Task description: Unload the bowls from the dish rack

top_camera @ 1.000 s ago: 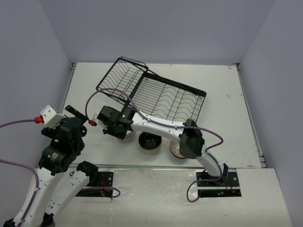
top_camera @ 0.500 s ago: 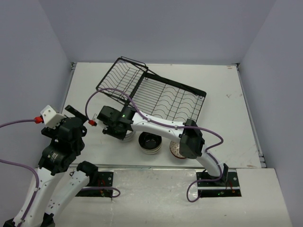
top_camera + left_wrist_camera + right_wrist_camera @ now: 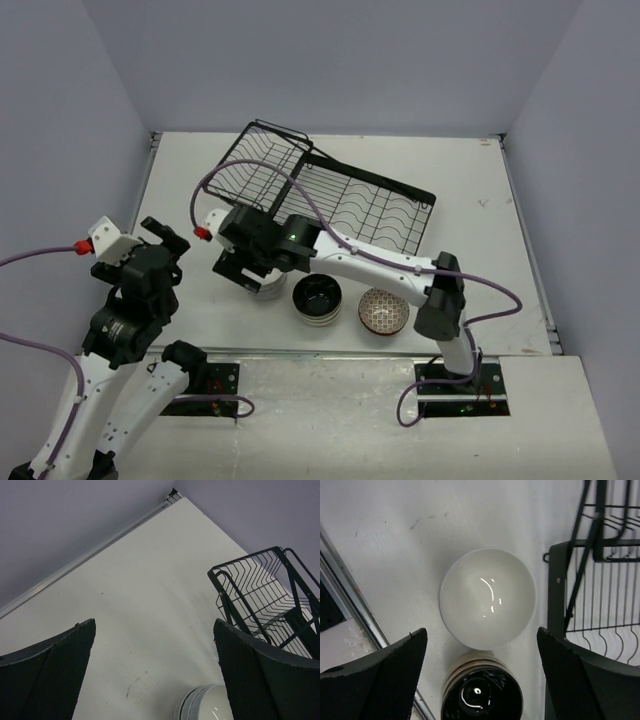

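My right gripper spread wide, hovering above white bowl on bench beside dish rack; my left gripper spread too.

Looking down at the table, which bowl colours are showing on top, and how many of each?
White bowl: 1
Black-inside bowl: 1
Brown patterned bowl: 1
Total: 3 showing on top. The rack holds none, and any bowls stacked underneath cannot be counted.
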You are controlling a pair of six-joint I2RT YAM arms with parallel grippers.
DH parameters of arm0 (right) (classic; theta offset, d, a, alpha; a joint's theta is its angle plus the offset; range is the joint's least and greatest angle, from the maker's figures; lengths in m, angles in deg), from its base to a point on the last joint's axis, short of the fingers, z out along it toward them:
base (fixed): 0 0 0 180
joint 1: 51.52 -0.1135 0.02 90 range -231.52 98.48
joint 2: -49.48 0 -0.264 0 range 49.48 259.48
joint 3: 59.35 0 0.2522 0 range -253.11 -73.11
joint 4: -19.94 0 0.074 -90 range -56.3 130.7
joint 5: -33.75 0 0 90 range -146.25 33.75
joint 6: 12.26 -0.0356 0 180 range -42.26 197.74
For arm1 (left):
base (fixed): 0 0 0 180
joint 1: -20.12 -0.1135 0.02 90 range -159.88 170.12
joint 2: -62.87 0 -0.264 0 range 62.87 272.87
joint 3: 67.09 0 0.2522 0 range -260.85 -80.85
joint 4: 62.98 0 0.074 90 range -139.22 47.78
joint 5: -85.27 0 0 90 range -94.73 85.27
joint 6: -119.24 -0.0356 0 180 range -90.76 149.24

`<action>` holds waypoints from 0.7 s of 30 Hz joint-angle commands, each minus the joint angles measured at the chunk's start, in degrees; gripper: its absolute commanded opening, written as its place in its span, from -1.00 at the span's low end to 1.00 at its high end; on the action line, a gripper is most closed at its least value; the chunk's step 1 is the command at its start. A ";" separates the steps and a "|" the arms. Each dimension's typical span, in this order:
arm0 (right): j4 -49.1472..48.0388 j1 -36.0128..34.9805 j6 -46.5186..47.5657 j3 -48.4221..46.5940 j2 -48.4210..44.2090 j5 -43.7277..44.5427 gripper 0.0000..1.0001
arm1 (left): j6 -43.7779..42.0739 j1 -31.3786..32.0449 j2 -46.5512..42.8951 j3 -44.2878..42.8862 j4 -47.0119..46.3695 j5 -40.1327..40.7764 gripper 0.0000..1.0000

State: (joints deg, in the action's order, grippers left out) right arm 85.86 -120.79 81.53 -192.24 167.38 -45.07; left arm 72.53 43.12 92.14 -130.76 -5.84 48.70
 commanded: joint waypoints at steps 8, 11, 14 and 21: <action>-18.84 15.91 -13.01 35.16 -41.20 9.82 0.98 | -7.16 -0.50 4.02 1.22 -4.17 -5.53 1.00; -19.82 22.59 -15.30 45.46 -51.34 12.54 0.97 | -10.41 -0.50 6.13 0.78 -5.58 -7.54 1.00; -18.51 28.22 -17.23 52.15 -63.83 17.55 0.98 | -15.59 -0.50 8.42 -1.32 -6.11 -10.09 1.00; -2.52 31.13 -25.84 55.14 -82.65 31.35 0.98 | -22.02 0.20 9.31 -7.39 -2.07 -10.02 1.00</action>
State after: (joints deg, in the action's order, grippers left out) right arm 75.50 -89.76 61.64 -138.25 87.41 -21.75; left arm 54.72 43.17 103.29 -133.97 -8.42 37.73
